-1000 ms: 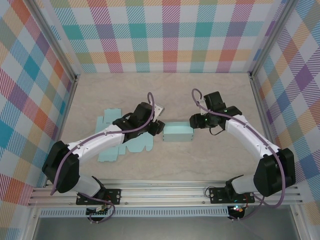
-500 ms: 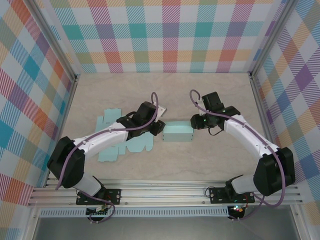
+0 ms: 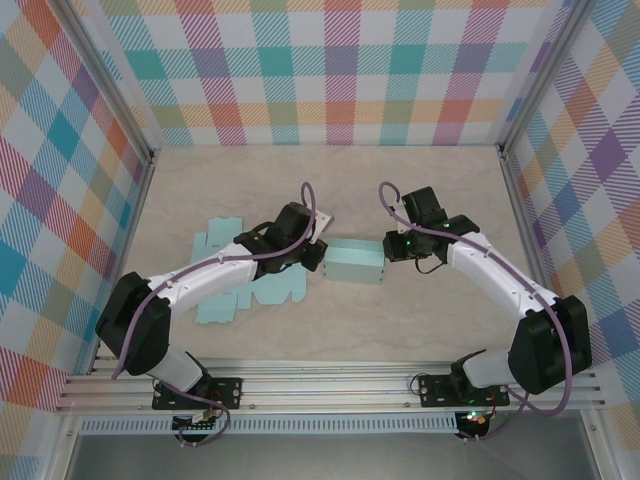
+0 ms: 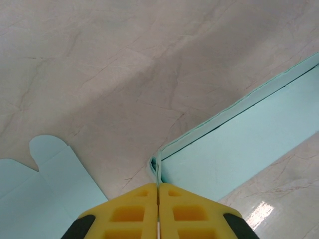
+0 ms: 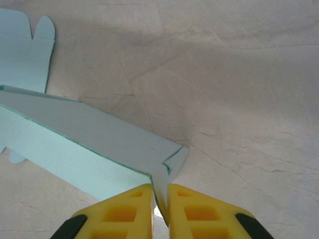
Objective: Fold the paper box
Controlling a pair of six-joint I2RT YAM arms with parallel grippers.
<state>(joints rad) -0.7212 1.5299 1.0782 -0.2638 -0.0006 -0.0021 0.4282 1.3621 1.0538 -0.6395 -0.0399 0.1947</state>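
Note:
A pale teal paper box [image 3: 355, 262] lies partly folded in the middle of the table, between the two arms. My left gripper [image 3: 320, 256] is shut on the box's left end; in the left wrist view its yellow fingers [image 4: 132, 211] pinch a thin upright edge of the box [image 4: 239, 144]. My right gripper [image 3: 387, 250] is shut on the right end, where its yellow fingers [image 5: 124, 211] clamp a folded flap of the box [image 5: 99, 144]. The box's open top faces up.
A flat teal box blank lies on the table to the left, under the left arm; it lies beside the left fingers and at the far left of the right wrist view. Plaid walls surround the marble table [image 3: 330, 190].
Both grippers have closed from part open onto the ends of the box. The box has shifted slightly to the left and turned a little.

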